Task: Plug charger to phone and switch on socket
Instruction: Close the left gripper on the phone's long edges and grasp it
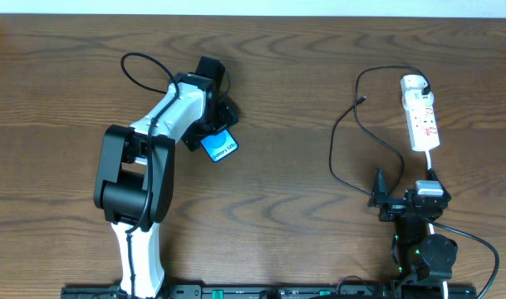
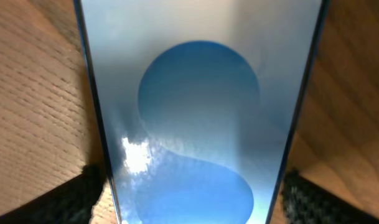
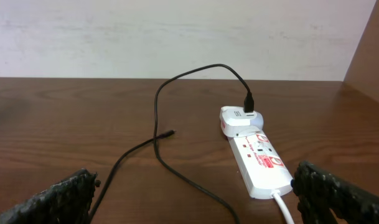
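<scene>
**Across the bench, phone and plug tip sit far apart**

At the left of the bench (image 1: 277, 249), the left tool (image 2: 192, 202) is just starting to close on the phone (image 1: 220, 148), with its pads (image 2: 83, 196) beside both long edges. The right tool (image 3: 192, 186) holds nothing. Its fingers are spread wide, just short of the socket (image 1: 421, 116). The charger (image 1: 332, 154) is plugged in at the socket's far end, and its free tip (image 3: 170, 132) lies loose on the wood, well apart from the phone.

The likeliest failure is the phone slipping. It will be held only by its slim, smooth edges, so it could twist or drop while being carried across. The tip is small and unsupported, so a pinch that is slightly off would push it away instead of catching it. The cable loops close to the right tool, and a snag there could pull the plug or drag the light socket. Pressing a switch could also push the socket along the bench if nothing steadies it.
</scene>
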Motion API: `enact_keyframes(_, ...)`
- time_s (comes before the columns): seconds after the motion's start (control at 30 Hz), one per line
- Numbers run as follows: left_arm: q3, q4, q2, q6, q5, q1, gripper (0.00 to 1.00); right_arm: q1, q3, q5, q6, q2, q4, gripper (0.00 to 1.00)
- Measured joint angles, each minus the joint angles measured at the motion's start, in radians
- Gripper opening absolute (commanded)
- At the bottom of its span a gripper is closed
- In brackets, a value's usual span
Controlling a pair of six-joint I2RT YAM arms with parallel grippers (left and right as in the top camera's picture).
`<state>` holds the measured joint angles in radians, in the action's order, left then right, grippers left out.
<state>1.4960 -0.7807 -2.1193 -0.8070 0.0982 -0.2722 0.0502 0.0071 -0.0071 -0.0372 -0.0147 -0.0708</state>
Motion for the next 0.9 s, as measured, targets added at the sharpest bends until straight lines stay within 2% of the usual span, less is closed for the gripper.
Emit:
enact_keyframes(0.17,0.004,-0.011,-0.003,0.003,-0.007,-0.003,0.72,0.0,0.0,0.0,0.0,0.0,0.0,0.99)
enact_keyframes(0.23,0.005,-0.014,-0.003,0.003,-0.01,-0.005,0.7,0.0,0.0,0.0,0.0,0.0,0.0,0.99)
enact_keyframes(0.53,0.015,-0.063,-0.005,0.028,-0.007,-0.007,0.65,0.0,0.0,0.0,0.0,0.0,0.0,0.99)
enact_keyframes(0.9,0.027,-0.158,0.024,0.084,0.029,-0.012,0.64,0.0,0.0,0.0,0.0,0.0,0.0,0.99)
